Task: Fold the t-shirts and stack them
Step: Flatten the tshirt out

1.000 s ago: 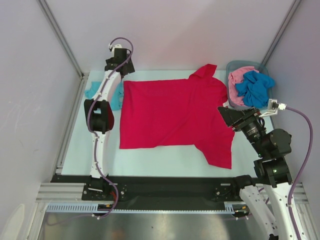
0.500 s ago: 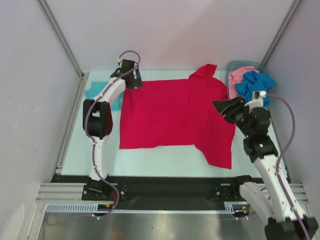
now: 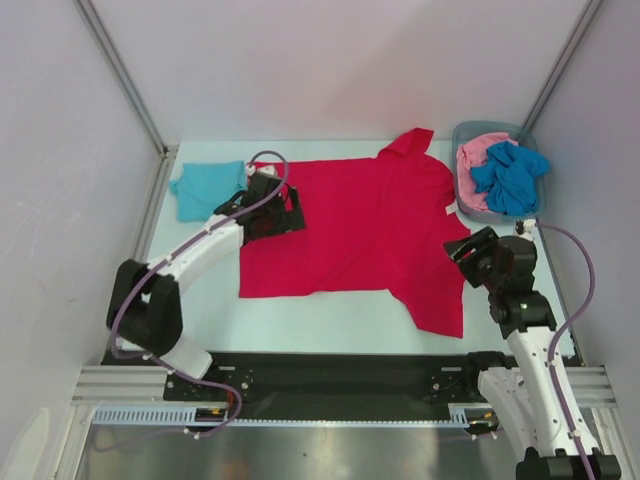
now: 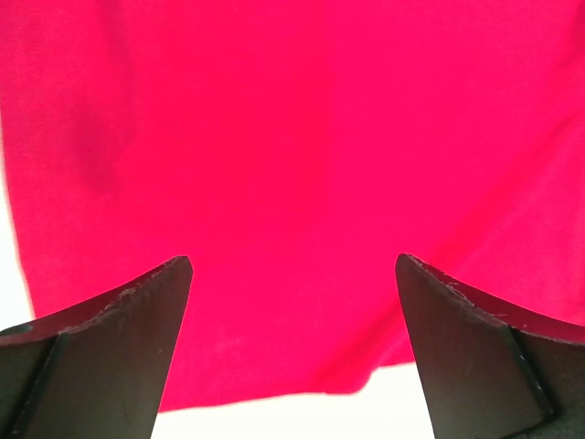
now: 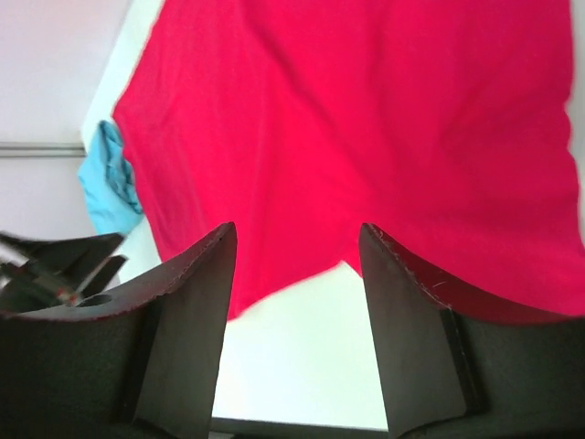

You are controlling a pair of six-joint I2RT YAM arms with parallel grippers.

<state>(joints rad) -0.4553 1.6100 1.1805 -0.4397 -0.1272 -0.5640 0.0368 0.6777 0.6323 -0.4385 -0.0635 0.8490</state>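
Where it lies spread open, the red t-shirt (image 3: 350,225) looks mostly smooth.

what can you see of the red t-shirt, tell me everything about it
The red t-shirt is plain, bright red soft cloth. It lies spread flat and unfolded on the pale table, filling its middle. Its straight hem lies to the left, one short sleeve points to the far side and the other to the near right. A few light wrinkles show. The left gripper hangs open over its left part, and the right gripper is open at its right edge. Neither grips it.
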